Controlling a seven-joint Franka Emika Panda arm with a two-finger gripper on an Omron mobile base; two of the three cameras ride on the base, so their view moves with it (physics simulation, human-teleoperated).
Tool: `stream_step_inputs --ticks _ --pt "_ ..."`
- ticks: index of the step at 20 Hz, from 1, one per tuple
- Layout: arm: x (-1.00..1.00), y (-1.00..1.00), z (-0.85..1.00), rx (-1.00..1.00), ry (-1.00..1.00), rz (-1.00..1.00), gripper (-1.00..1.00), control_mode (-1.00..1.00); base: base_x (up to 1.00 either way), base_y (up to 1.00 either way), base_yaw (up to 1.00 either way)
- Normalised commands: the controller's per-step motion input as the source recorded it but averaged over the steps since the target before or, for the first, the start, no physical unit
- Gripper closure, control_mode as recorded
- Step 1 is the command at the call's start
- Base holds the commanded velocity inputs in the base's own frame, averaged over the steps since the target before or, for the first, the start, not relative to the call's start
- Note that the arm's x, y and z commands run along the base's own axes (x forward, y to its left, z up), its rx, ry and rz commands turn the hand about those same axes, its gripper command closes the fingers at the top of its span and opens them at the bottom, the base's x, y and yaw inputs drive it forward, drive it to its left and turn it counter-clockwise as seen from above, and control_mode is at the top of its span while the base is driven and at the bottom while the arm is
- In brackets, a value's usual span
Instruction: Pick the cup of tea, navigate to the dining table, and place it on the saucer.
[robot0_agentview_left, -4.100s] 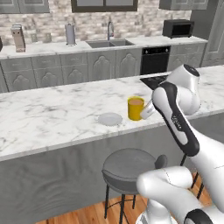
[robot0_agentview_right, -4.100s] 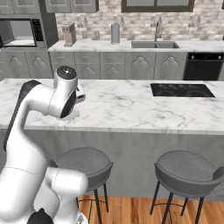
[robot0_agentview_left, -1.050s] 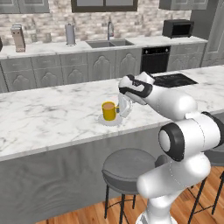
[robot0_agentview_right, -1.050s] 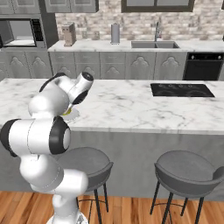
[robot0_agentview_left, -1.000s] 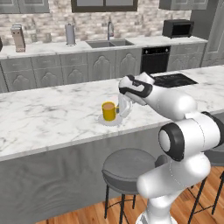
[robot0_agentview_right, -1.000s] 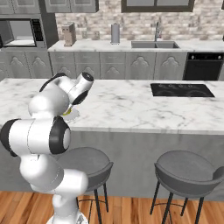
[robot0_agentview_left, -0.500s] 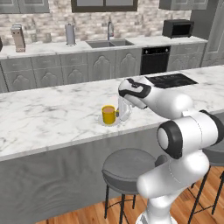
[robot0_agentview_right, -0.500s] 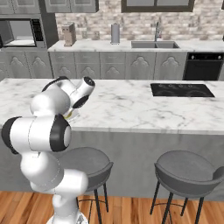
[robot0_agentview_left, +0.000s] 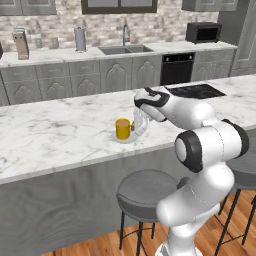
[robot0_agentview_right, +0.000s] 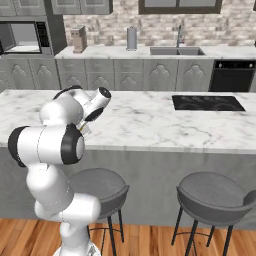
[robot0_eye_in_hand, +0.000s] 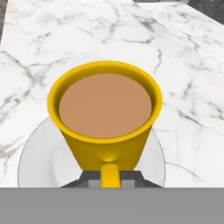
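Yellow cup of tea (robot0_eye_in_hand: 107, 113) upright on the saucer (robot0_eye_in_hand: 37, 153), brown liquid up near the rim, handle pointing toward the camera in hand view. Saucer flat on the dining table (robot0_agentview_left: 55, 132), toward its near edge, pale rim showing left and right of the cup base. Gripper (robot0_eye_in_hand: 109, 177) low behind the cup, dark fingertips pressed together on the cup handle, pinching it from both sides. In left base view, cup (robot0_agentview_left: 122, 128) on saucer (robot0_agentview_left: 126, 139) just left of the gripper (robot0_agentview_left: 137, 127), white arm bent over the marble top from the right. In right base view, cup hidden behind the arm, gripper near the table's near edge. Two grey stools (robot0_agentview_right: 212, 197) under the overhang. Back counter with sink (robot0_agentview_left: 118, 49), black microwave (robot0_agentview_left: 202, 32) to the right.
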Motion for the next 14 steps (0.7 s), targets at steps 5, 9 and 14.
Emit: stream_step_inputs --ticks 5,9,14 --pt "0.00 0.00 -0.02 0.00 0.00 0.00 1.00 -1.00 0.00 0.00 0.00" --pt "0.00 0.00 -0.08 0.00 0.00 0.00 1.00 -1.00 0.00 0.00 0.00" --pt "0.00 0.00 -0.20 0.00 0.00 0.00 1.00 -1.00 0.00 0.00 0.00"
